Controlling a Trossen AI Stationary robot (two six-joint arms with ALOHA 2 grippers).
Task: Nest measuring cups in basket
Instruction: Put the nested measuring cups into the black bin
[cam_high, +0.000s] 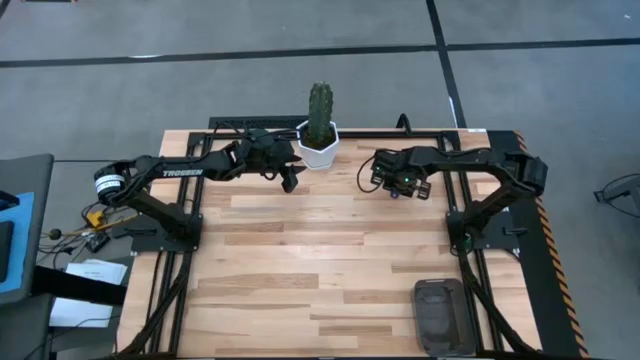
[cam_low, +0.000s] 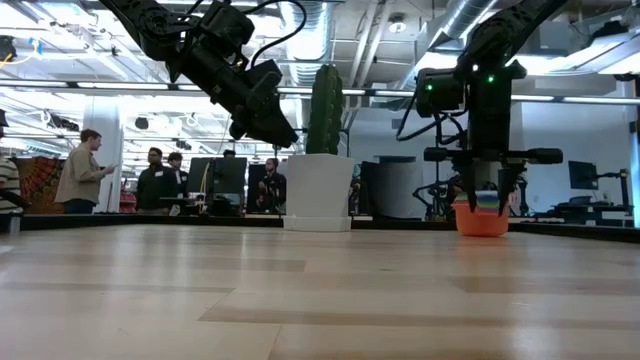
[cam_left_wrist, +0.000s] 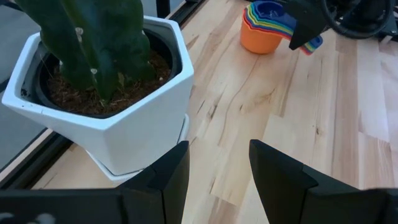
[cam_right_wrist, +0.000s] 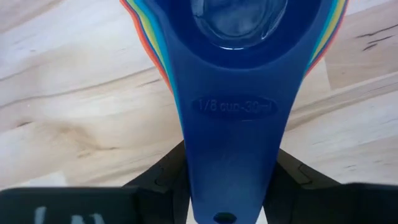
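The right tool (cam_low: 488, 190) pinches the handles of the nested measuring cups (cam_left_wrist: 268, 28) near the surface's (cam_high: 330, 260) far edge, topmost reading "1/8 cup-30ml"; left tool (cam_left_wrist: 214, 177), spread, hovers beside the cactus pot (cam_high: 320, 150); basket (cam_high: 440, 315) sits at the near right edge, open wood between.

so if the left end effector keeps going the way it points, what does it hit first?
Probably bare wooden tabletop beside the white hexagonal cactus pot. The open left end effector aims down at the boards; the nested plastic measuring cups lie farther ahead. Depth is unclear.

The measuring cups (cam_left_wrist: 266, 28) are nested upright, orange outermost, at the table's 1 o'clock; the dark grey basket (cam_high: 440, 316) is seen at 5 o'clock.
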